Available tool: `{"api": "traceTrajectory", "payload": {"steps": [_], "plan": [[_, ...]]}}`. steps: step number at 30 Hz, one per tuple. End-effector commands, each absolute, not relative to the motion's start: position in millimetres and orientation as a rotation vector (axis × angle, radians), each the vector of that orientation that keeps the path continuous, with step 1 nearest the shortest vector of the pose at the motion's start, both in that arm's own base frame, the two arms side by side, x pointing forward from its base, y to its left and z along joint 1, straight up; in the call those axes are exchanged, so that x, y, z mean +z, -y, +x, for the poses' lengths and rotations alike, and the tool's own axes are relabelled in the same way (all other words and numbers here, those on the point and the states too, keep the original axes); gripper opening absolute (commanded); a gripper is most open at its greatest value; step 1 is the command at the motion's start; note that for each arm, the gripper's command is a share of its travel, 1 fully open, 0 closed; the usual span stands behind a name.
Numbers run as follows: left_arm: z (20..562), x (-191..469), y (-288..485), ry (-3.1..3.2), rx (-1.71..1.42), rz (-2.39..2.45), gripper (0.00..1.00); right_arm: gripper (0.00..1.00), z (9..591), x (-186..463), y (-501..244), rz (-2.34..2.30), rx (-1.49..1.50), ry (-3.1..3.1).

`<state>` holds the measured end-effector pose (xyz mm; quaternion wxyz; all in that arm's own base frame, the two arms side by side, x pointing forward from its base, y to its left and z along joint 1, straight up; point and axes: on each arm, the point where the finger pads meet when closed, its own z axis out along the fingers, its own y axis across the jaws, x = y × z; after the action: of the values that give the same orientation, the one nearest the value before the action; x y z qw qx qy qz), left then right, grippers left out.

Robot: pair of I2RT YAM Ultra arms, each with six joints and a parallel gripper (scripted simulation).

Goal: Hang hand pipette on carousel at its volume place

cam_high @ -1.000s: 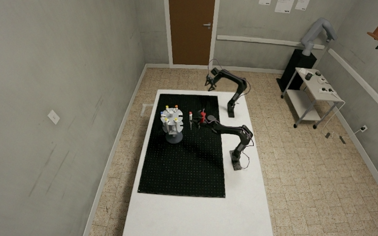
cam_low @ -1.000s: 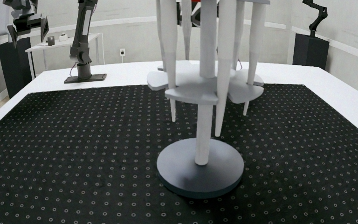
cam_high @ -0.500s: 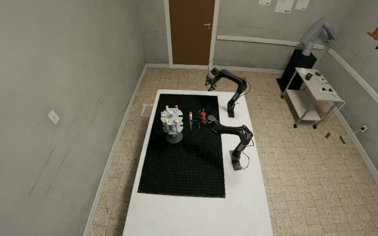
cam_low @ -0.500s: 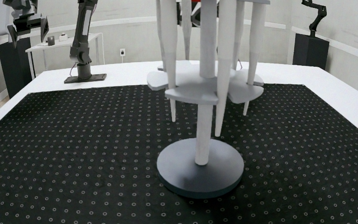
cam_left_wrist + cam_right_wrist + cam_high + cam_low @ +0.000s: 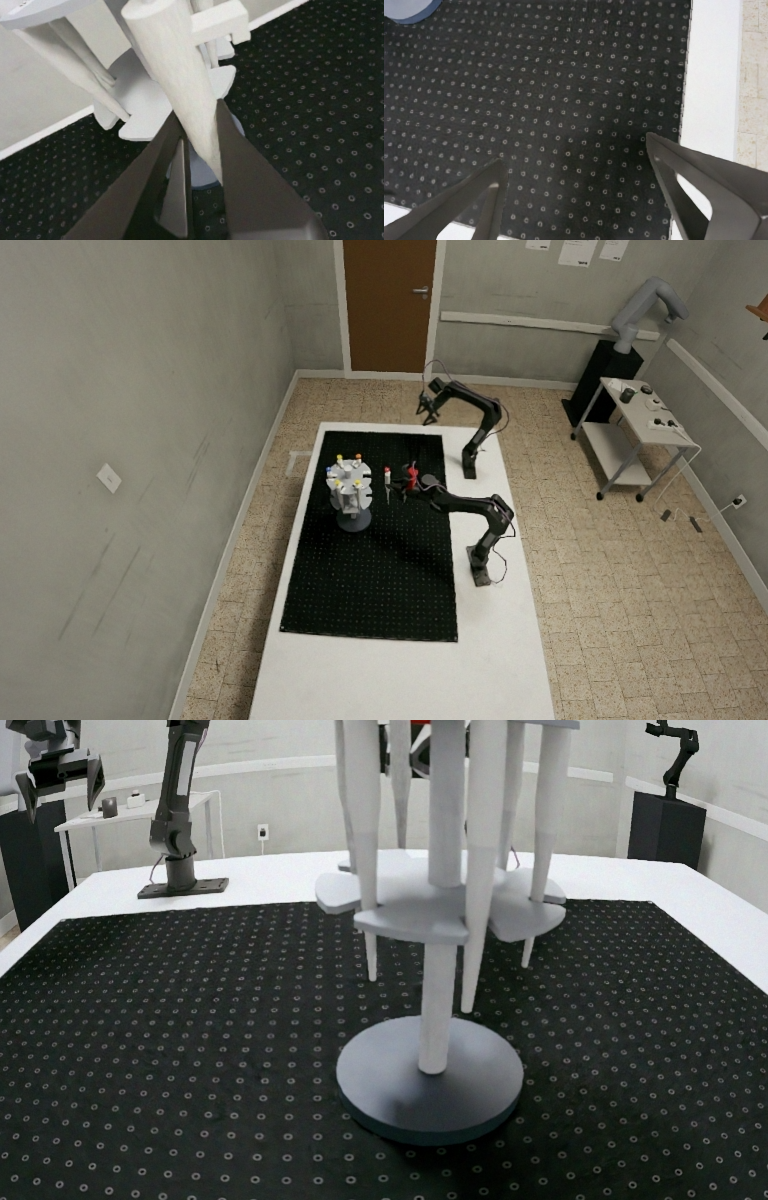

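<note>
Black mat, gap between carousel and pipette pinched in left end effector; right end effector spread by table edge

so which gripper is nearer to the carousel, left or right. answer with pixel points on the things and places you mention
Left. The left gripper (image 5: 391,487) (image 5: 421,759) (image 5: 200,110) is close beside the carousel (image 5: 353,516) (image 5: 413,922) (image 5: 142,102) (image 5: 408,11), shut on the pipette (image 5: 387,477) (image 5: 400,787) (image 5: 182,70); the right gripper (image 5: 422,417) (image 5: 62,814) (image 5: 573,153) hangs open, well off to one side.

Pale flecks pattern the black mat; the door is brown.
</note>
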<state>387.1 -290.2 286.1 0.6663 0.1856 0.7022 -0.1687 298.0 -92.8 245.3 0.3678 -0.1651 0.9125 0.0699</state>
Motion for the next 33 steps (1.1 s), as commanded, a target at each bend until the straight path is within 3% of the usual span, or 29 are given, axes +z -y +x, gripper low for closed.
{"api": "traceTrajectory", "payload": {"steps": [1, 11, 33], "plan": [[387.1, 336.0, 287.8, -1.472, -0.414, 0.373, 0.12, 1.00, 301.9, 252.8, 96.2, -0.429, 0.168, -2.317], [392.3, 320.4, 292.5, -1.467, -0.424, 0.362, 0.12, 1.00, 301.9, 252.8, 96.2, -0.429, 0.168, -2.317], [384.0, 362.0, 287.0, -1.437, -0.435, 0.349, 0.12, 1.00, 301.9, 252.8, 96.2, -0.429, 0.168, -2.317]]}}
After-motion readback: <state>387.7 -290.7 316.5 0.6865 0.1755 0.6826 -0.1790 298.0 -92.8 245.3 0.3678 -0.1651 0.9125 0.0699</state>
